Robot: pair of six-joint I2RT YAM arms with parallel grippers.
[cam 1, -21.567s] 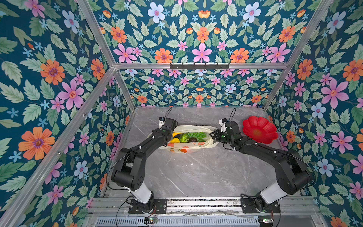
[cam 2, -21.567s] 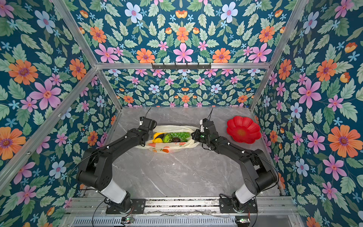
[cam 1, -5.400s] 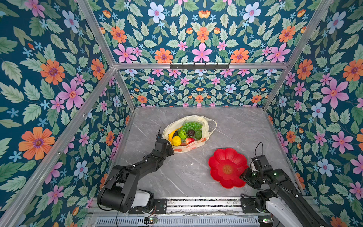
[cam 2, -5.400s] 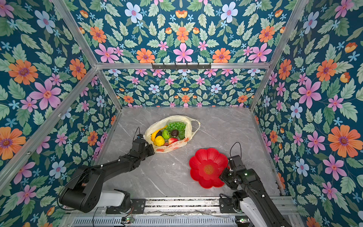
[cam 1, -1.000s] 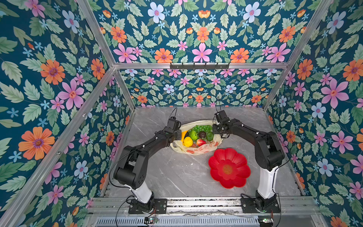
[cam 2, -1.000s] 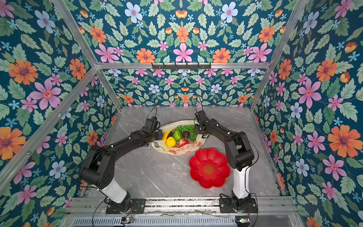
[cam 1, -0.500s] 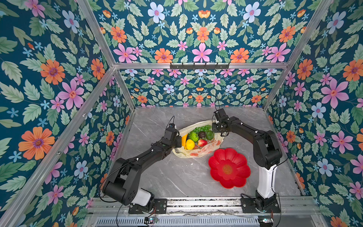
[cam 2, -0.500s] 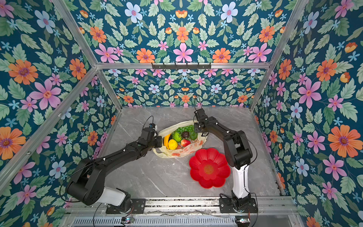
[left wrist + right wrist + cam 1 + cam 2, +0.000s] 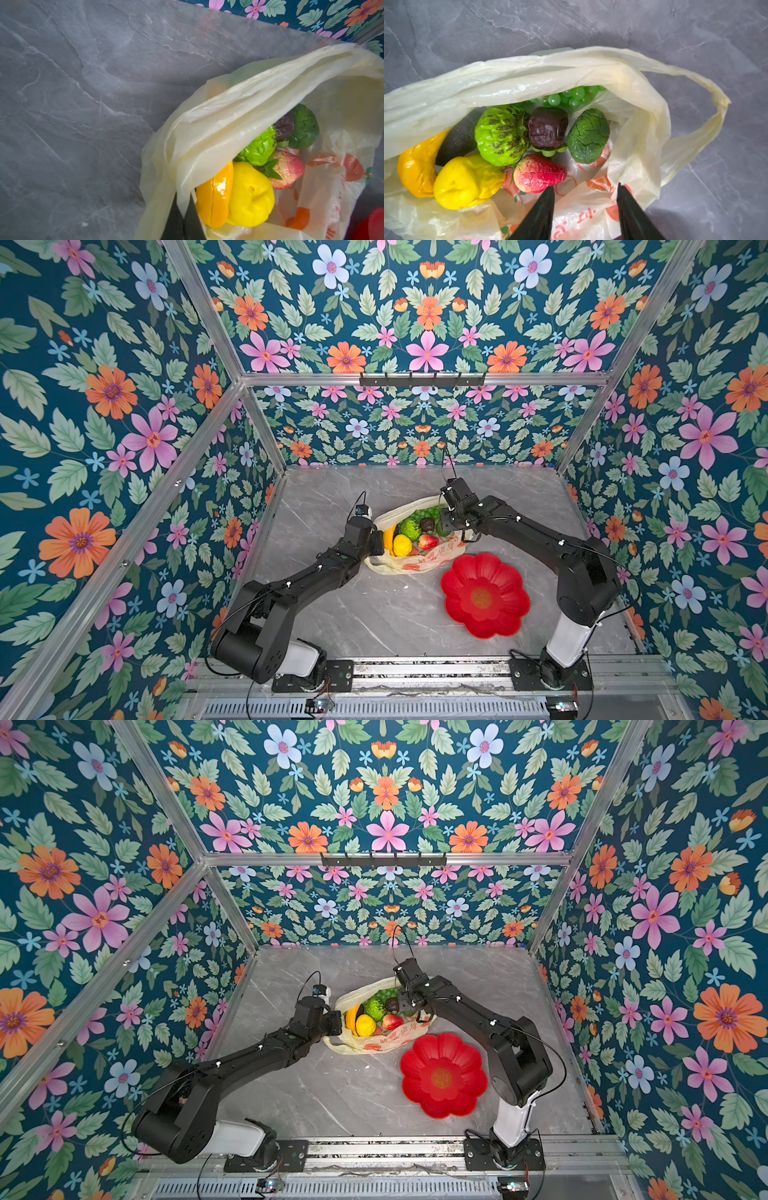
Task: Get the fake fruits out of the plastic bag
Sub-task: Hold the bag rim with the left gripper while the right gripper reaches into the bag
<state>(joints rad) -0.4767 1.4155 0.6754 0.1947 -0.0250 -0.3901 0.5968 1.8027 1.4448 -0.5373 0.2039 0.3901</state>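
At the plastic bag's [image 9: 415,562] left rim, the left gripper [image 9: 182,200] is clamped tight on a fold of the film, as it was half a second ago. All the fake fruits [image 9: 411,531] lie inside the bag. The banana [image 9: 415,166] and lemon [image 9: 467,182] are nearest that rim, then the bumpy lime-green ball [image 9: 502,135], a dark brown piece [image 9: 548,128] and a red one [image 9: 539,173]. The grape bunch [image 9: 571,96] sits under the bag's far rim. At the bag's right side the right gripper [image 9: 585,185] hangs over the printed film, its jaws now about half apart and empty; a second ago they were closed. The red plate [image 9: 484,595] lies just beside the bag, moved there earlier from the table's back right.
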